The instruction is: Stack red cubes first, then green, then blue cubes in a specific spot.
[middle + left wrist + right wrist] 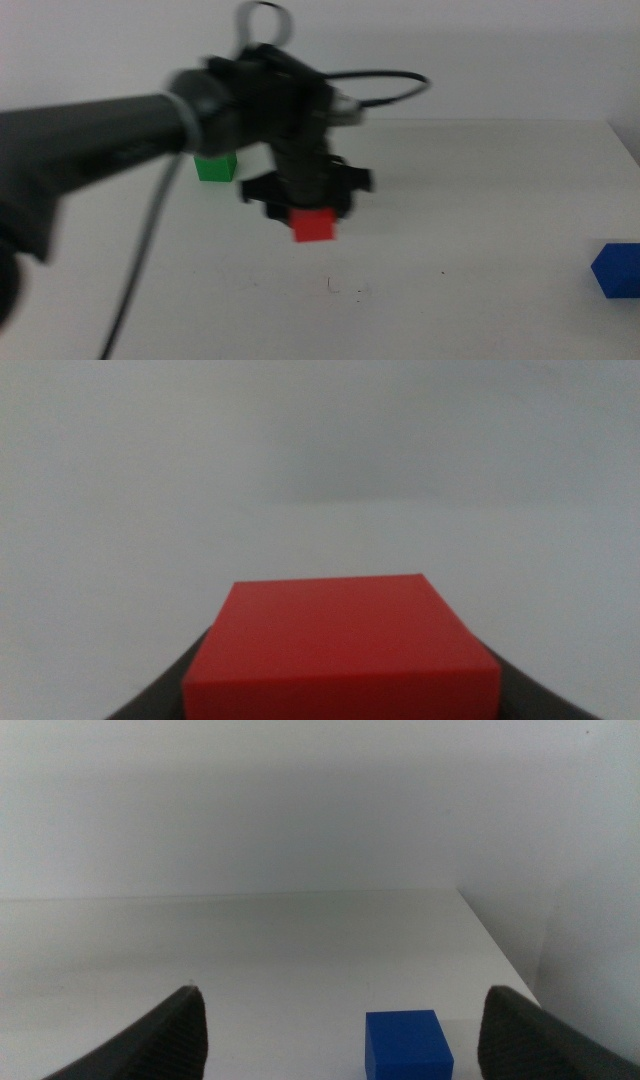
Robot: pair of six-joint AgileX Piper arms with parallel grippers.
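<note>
Above the white tabletop (pixel 480 200) we see the left end effector (pixel 312 212) clamping the red cube (pixel 314 225), not placed yet. Green cube (pixel 215 167) and blue cube (pixel 617 270) wait unstacked; right end effector (pixel 340 1035) open near blue.

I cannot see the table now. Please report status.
Left hand shut on red cube, above table. Right hand open, in front of blue cube. Green cube behind arm. Nothing blocking.
</note>
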